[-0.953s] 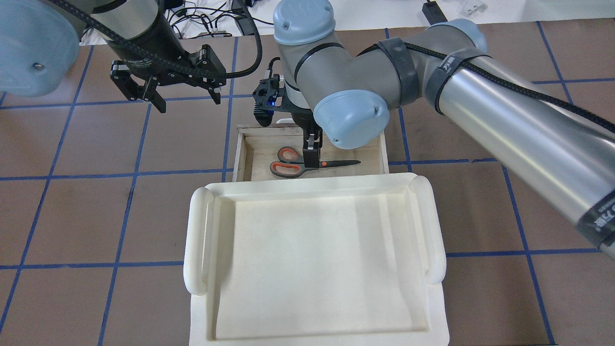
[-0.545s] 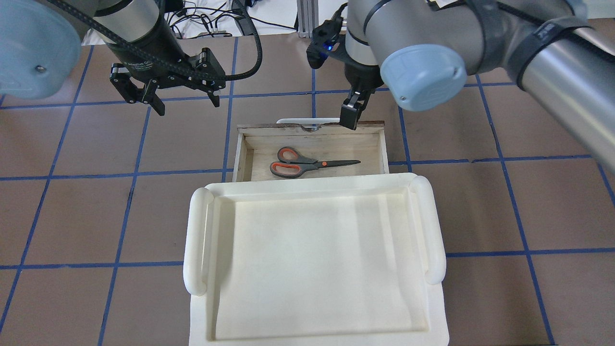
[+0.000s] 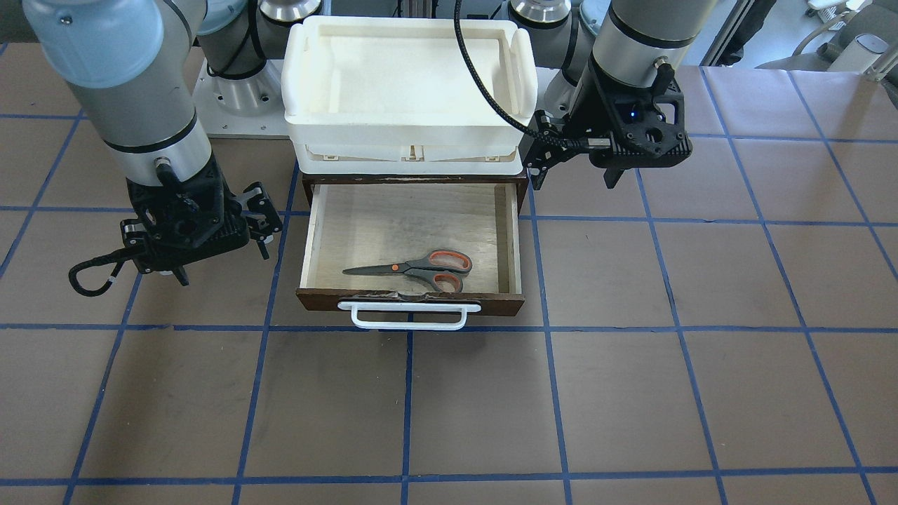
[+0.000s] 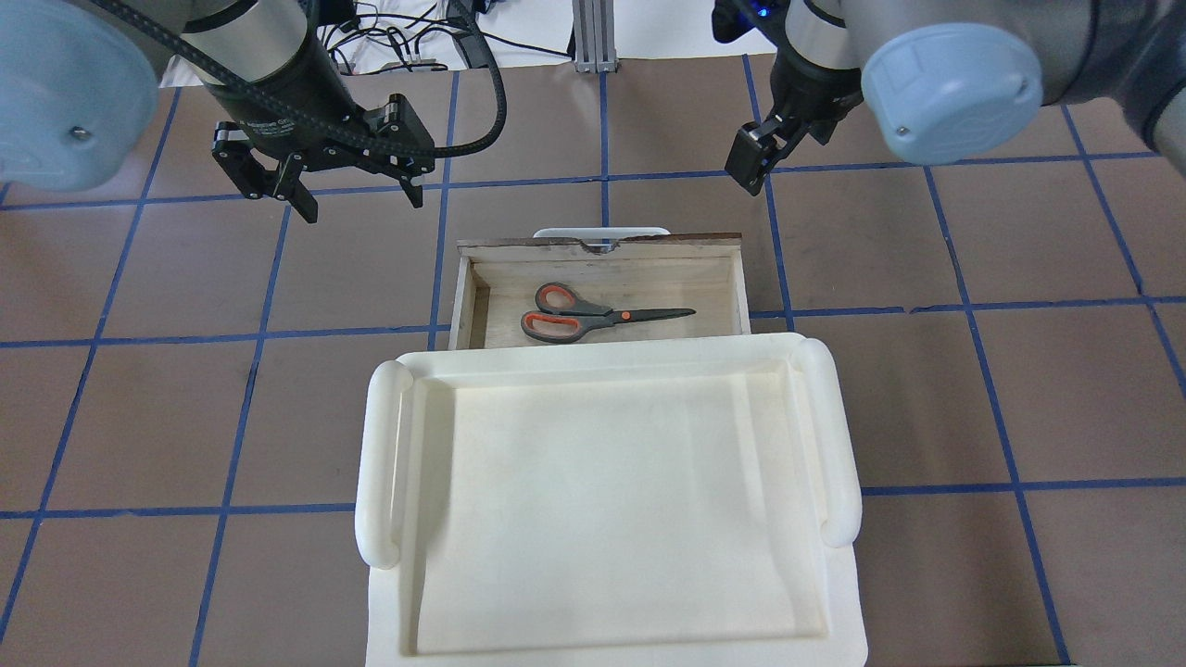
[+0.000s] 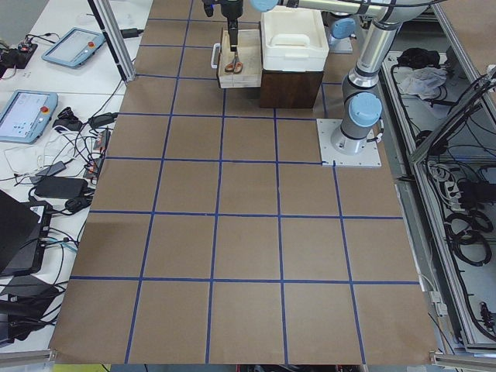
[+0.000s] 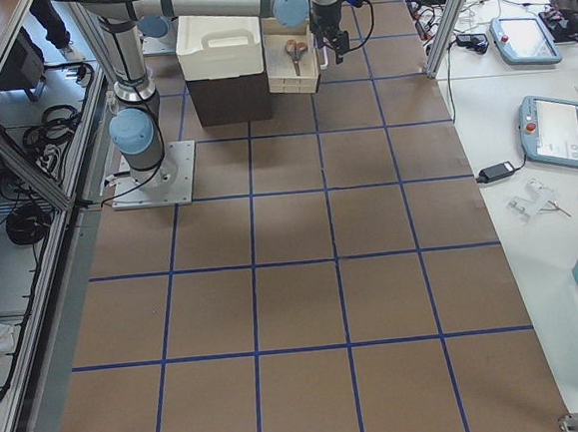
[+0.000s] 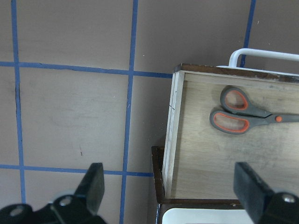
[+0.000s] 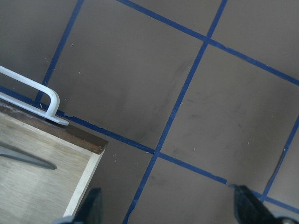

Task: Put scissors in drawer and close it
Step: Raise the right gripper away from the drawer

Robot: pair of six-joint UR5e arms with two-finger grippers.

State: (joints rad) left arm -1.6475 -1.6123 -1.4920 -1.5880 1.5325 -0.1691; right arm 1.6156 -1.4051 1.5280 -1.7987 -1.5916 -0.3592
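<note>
The scissors [image 4: 593, 315], with orange-and-grey handles, lie flat inside the open drawer [image 4: 737, 278], blades pointing to the view's right. They also show in the front view [image 3: 421, 266] and the left wrist view [image 7: 243, 109]. The drawer's white handle [image 3: 409, 315] faces away from the robot. My right gripper [image 4: 749, 167] is open and empty, above the table beyond the drawer's far right corner. My left gripper [image 4: 361, 193] is open and empty, above the table to the left of the drawer's front.
A cream-white tray [image 4: 389, 463] sits on top of the dark cabinet [image 5: 291, 85] that the drawer slides out of. Brown table surface with blue grid lines lies all round. Cables and tablets lie beyond the table's edges.
My right gripper has risen from the scissors in the drawer and moved away to the far right. The scissors stay lying in the drawer. The left gripper has hardly moved.
</note>
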